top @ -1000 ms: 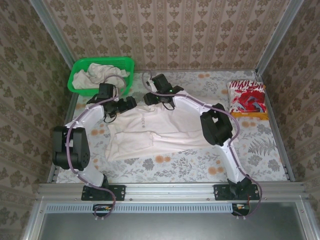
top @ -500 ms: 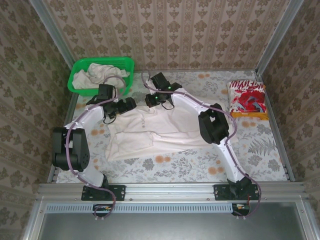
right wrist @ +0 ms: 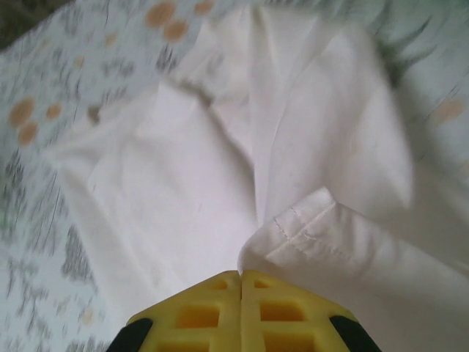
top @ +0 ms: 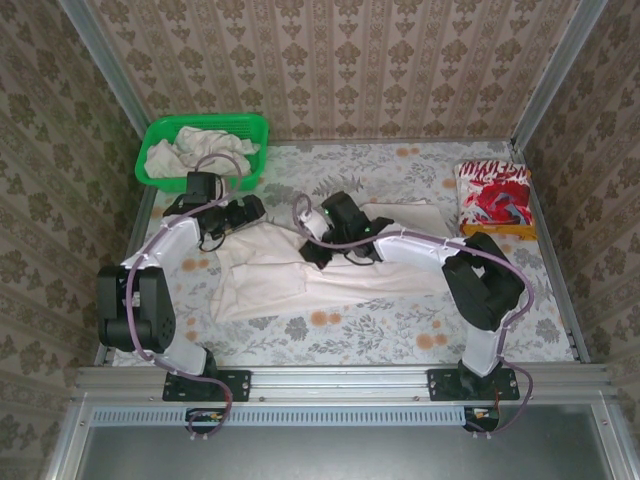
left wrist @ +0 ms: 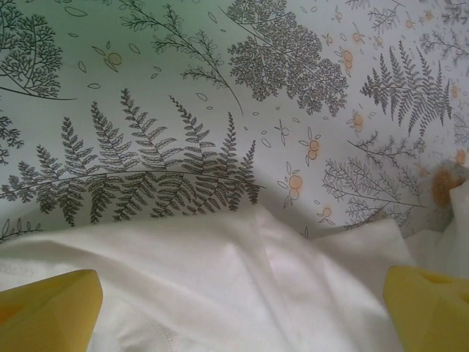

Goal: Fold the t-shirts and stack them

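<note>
Top external view is showing a soft, creased off-white t-shirt (top: 270, 275) lying spread across the middle of the fern-print table (top: 400, 330). Right gripper (top: 310, 252) is sitting at frame centre, its yellow fingers (right wrist: 212, 315) pressed fully together and pinching a stitched hem fold. Left gripper (top: 255, 208) is hovering at the shirt's upper-left edge, jaws gaping wide, holding nothing. Folded red-and-white shirt (top: 492, 195) is resting far right.

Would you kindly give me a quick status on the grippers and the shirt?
Left gripper open above shirt edge. Right gripper shut on shirt hem. Basket well clear.
</note>
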`<state>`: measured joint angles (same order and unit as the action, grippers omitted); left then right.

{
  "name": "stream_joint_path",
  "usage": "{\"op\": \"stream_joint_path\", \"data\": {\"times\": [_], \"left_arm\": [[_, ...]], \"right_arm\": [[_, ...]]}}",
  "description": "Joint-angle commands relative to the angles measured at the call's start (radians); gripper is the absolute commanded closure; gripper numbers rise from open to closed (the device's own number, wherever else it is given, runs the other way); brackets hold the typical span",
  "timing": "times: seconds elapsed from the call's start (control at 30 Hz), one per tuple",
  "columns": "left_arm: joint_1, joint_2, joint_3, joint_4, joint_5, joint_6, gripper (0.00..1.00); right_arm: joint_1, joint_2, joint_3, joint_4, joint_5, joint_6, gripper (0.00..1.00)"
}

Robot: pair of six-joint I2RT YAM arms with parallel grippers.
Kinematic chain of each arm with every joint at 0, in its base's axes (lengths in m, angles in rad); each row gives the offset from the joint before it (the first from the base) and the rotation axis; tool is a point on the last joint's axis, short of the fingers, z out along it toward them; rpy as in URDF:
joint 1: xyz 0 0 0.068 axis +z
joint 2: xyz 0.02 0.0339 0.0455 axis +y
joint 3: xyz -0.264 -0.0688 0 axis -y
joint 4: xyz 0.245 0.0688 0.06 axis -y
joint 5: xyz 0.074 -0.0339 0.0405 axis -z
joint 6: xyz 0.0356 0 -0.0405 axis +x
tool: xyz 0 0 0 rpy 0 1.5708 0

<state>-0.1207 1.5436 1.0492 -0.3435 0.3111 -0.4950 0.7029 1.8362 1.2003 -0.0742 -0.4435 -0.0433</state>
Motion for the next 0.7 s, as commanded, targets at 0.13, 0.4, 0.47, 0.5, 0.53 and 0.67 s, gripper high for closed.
{"op": "stream_joint_path", "data": {"times": [0.13, 0.4, 0.47, 0.5, 0.53, 0.67], "left_arm": [[-0.001, -0.005, -0.005, 0.018, 0.031, -0.003, 0.0], [-0.007, -0.011, -0.011, 0.012, 0.028, 0.006, 0.0], [-0.006, -0.016, -0.016, 0.011, 0.026, 0.006, 0.0], [-0.007, -0.017, -0.019, 0.009, 0.026, 0.006, 0.0], [-0.007, -0.02, -0.022, 0.008, 0.025, 0.008, 0.0], [0.004, -0.029, -0.031, 0.005, 0.021, 0.007, 0.0]], "right_arm": [[-0.009, -0.063, -0.015, 0.04, -0.023, -0.005, 0.56], [-0.039, 0.123, 0.309, -0.069, 0.134, 0.256, 0.27], [-0.042, 0.202, 0.415, -0.152, 0.134, 0.285, 0.28], [-0.045, 0.232, 0.461, -0.193, 0.123, 0.291, 0.29], [-0.048, 0.272, 0.505, -0.227, 0.111, 0.295, 0.31], [-0.062, 0.363, 0.556, -0.257, 0.045, 0.319, 0.37]]}}
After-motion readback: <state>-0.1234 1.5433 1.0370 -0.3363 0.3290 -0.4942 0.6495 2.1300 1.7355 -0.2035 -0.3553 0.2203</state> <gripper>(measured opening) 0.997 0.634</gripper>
